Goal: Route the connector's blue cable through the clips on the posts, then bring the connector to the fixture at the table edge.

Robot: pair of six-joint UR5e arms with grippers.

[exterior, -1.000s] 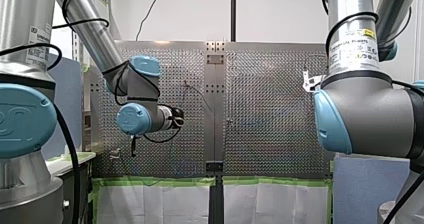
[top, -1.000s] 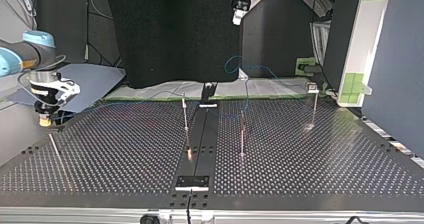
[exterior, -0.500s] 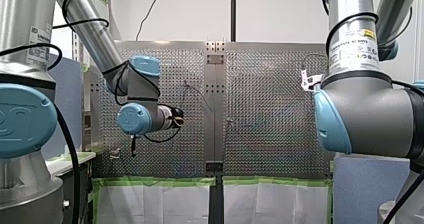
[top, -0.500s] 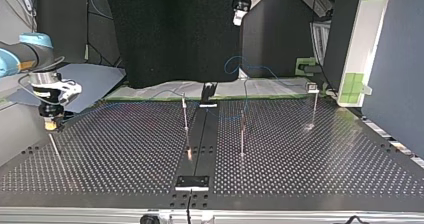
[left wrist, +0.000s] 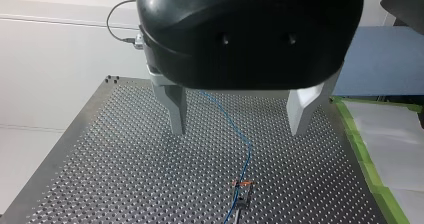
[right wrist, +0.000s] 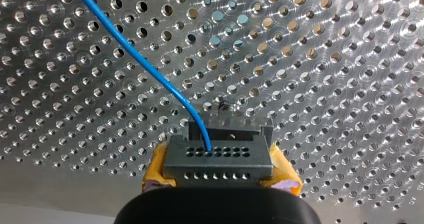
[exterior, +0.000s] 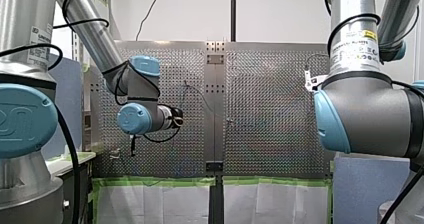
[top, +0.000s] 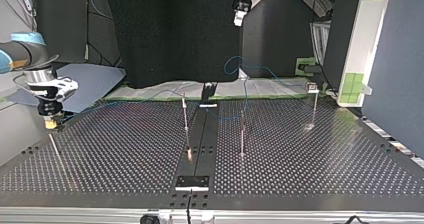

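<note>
In the right wrist view my right gripper (right wrist: 220,176) is shut on a dark grey connector (right wrist: 218,159), with yellow pads (right wrist: 159,171) on both sides of it. The blue cable (right wrist: 145,69) leaves the connector's top and runs away over the perforated table. In the top view that gripper (top: 50,124) hangs low at the table's left edge, beside a leaning post (top: 56,151). My left gripper (left wrist: 239,115) is open and empty, high above the cable (left wrist: 242,146) and a clip post (left wrist: 243,194); it also shows in the top view (top: 239,15). A black fixture (top: 192,182) sits at the near table edge.
Three thin posts (top: 186,115) (top: 243,134) (top: 315,104) stand mid-table. The cable loops (top: 235,64) above the far edge, behind a second black fixture (top: 208,95). A dark centre rail (top: 202,134) runs between the fixtures. Green tape and white sheets (exterior: 155,199) border the table.
My right gripper, holding the connector, dipped slightly toward the table near the left post, then its wrist drew back a little. My left arm stayed still.
</note>
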